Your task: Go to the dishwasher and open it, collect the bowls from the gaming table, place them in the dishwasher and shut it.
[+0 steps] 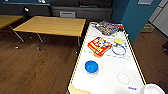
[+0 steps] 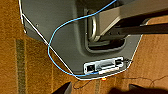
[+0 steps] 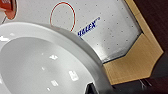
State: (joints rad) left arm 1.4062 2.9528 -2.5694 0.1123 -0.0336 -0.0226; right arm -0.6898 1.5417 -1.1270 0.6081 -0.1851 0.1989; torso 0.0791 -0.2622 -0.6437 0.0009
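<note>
An office break room is being suggested by the white gaming table [image 1: 110,75], wood-topped tables [image 1: 52,25] and teal walls [image 1: 135,15].

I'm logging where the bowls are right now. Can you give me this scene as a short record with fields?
surface: gaming table, white top
blue bowl: on the table, near its left edge
pale bowl: at the table's near right corner, large in the right wrist view
other items: red box, blue ring, yellow disc
nearby: yellow wood-topped table
</note>
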